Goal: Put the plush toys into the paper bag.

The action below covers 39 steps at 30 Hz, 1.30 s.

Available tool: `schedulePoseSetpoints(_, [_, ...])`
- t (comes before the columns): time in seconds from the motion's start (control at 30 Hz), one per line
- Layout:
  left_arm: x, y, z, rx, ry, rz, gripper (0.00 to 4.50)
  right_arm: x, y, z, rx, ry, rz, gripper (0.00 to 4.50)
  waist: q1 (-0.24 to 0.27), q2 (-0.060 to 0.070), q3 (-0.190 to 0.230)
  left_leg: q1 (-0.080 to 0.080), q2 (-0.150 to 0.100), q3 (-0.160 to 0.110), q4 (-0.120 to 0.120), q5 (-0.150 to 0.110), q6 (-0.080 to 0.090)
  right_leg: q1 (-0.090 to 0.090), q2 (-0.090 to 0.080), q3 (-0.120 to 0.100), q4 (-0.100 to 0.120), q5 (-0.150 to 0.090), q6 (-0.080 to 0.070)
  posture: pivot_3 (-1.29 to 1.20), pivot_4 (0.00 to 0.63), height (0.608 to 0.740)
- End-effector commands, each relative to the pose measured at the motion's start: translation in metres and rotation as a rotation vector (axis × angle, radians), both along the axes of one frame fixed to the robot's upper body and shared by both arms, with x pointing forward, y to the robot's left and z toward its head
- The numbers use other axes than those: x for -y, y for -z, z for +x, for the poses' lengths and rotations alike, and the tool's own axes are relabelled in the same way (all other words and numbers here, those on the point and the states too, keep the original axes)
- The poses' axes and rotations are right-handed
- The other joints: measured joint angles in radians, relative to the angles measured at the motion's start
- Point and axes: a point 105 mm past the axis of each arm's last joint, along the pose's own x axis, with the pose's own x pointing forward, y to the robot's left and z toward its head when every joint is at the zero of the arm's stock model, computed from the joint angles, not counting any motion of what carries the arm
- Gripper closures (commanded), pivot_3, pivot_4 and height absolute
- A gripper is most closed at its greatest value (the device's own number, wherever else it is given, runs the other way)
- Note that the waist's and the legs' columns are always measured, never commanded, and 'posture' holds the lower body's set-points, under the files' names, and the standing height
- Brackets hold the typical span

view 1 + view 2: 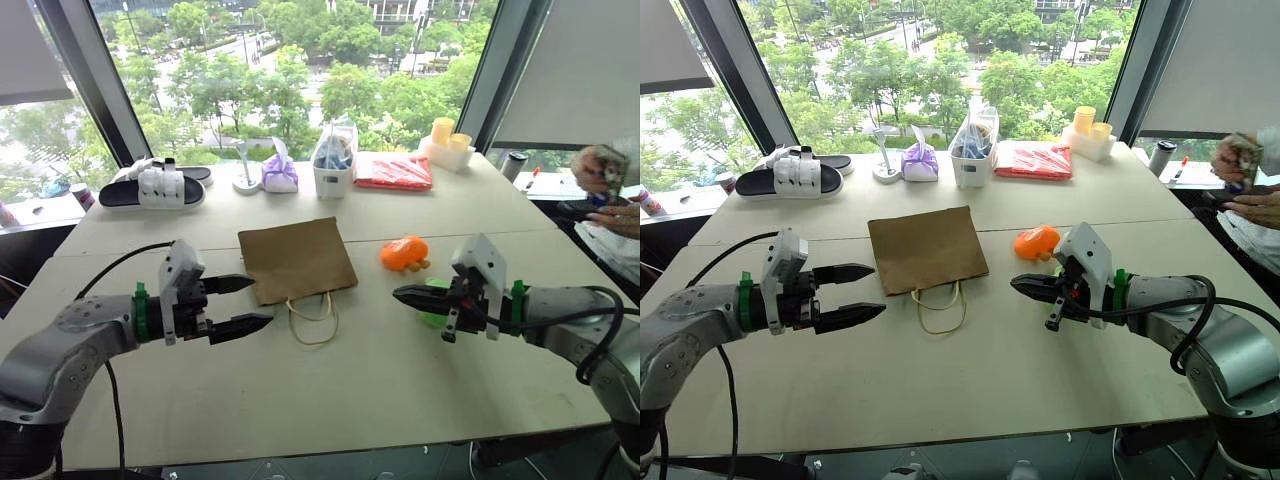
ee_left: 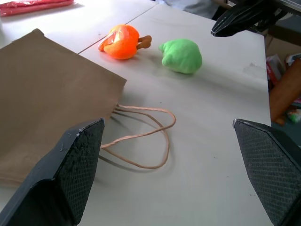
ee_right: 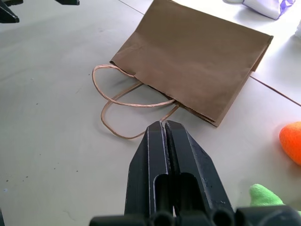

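Note:
A brown paper bag (image 1: 296,259) lies flat on the table, its cord handles (image 1: 314,318) toward me. The orange plush toy (image 1: 404,253) sits to the bag's right. The green plush toy (image 2: 181,55) lies beside it, half hidden behind my right gripper (image 1: 398,294) in the head views. That gripper hovers shut and empty, pointing left toward the handles. My left gripper (image 1: 252,303) hovers open and empty to the left of the handles, pointing right.
Along the far edge stand a black-and-white sandal (image 1: 152,187), a purple tied pouch (image 1: 279,173), a clear bag of blue items (image 1: 334,158), a red packet (image 1: 393,171) and yellow cups (image 1: 446,142). A person's hands (image 1: 603,180) are at the right.

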Motion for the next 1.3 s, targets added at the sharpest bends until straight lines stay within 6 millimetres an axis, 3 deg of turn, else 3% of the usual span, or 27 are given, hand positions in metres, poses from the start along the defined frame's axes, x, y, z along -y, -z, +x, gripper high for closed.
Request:
schedulePoseSetpoints(0.03, [-0.001, -0.007, 0.002, 0.043, -0.002, 0.009, 0.02, -0.003, -0.011, 0.001, 0.06, -0.003, 0.004, 4.5, 0.0, 0.0, 0.0, 0.0, 0.0, 0.0, 0.0, 0.0, 0.0, 0.0, 0.0, 0.0, 0.0, 0.0, 0.001, 0.0, 0.15, 0.74])
schedulePoseSetpoints(0.4, [0.008, -0.007, -0.003, 0.033, 0.057, 0.037, 0.02, 0.0, -0.011, 0.003, 0.059, 0.007, 0.0, 4.5, 0.0, 0.0, 0.0, 0.0, 0.0, 0.0, 0.0, 0.0, 0.0, 0.0, 0.0, 0.0, 0.0, 0.001, 0.002, 0.0, 0.15, 0.74])
schedulePoseSetpoints(0.57, [0.011, 0.003, 0.0, 0.134, 0.096, 0.159, 0.02, -0.004, -0.008, 0.007, 0.061, 0.019, 0.012, 4.5, 0.0, 0.0, 0.0, 0.0, 0.0, 0.0, 0.0, 0.0, 0.0, 0.0, 0.0, 0.0, 0.0, 0.001, 0.002, 0.0, 0.15, 0.74])
schedulePoseSetpoints(0.83, [0.028, 0.031, 0.026, 0.484, 0.24, 0.393, 0.02, -0.007, -0.005, 0.01, 0.091, 0.039, 0.012, 4.5, 0.005, 0.0, 0.0, 0.0, -0.001, 0.001, 0.0, 0.0, 0.0, 0.0, -0.001, 0.0, 0.0, 0.001, 0.001, 0.0, 0.15, 0.74])
schedulePoseSetpoints(1.17, [0.055, 0.056, 0.071, 0.559, 0.299, 0.427, 0.02, -0.008, 0.0, -0.001, 0.097, 0.087, 0.014, 4.5, 0.002, 0.0, 0.0, -0.001, -0.001, 0.0, 0.0, 0.0, 0.0, -0.001, -0.001, 0.0, 0.001, 0.001, 0.002, 0.0, 0.15, 0.74])
schedulePoseSetpoints(1.27, [0.062, 0.053, 0.077, 0.573, 0.303, 0.387, 0.72, -0.007, 0.003, -0.004, 0.092, 0.11, 0.021, 4.5, 0.001, 0.0, 0.0, -0.001, -0.001, 0.0, 0.001, 0.0, 0.0, -0.001, -0.001, 0.0, 0.001, 0.002, 0.002, 0.0, 0.15, 0.74])
schedulePoseSetpoints(1.3, [0.064, 0.052, 0.078, 0.583, 0.311, 0.381, 1.25, -0.008, 0.004, -0.005, 0.089, 0.116, 0.026, 4.5, 0.001, 0.0, 0.0, -0.001, -0.001, 0.0, 0.001, 0.0, 0.0, -0.001, -0.001, 0.0, 0.001, 0.002, 0.002, 0.0, 0.15, 0.74])
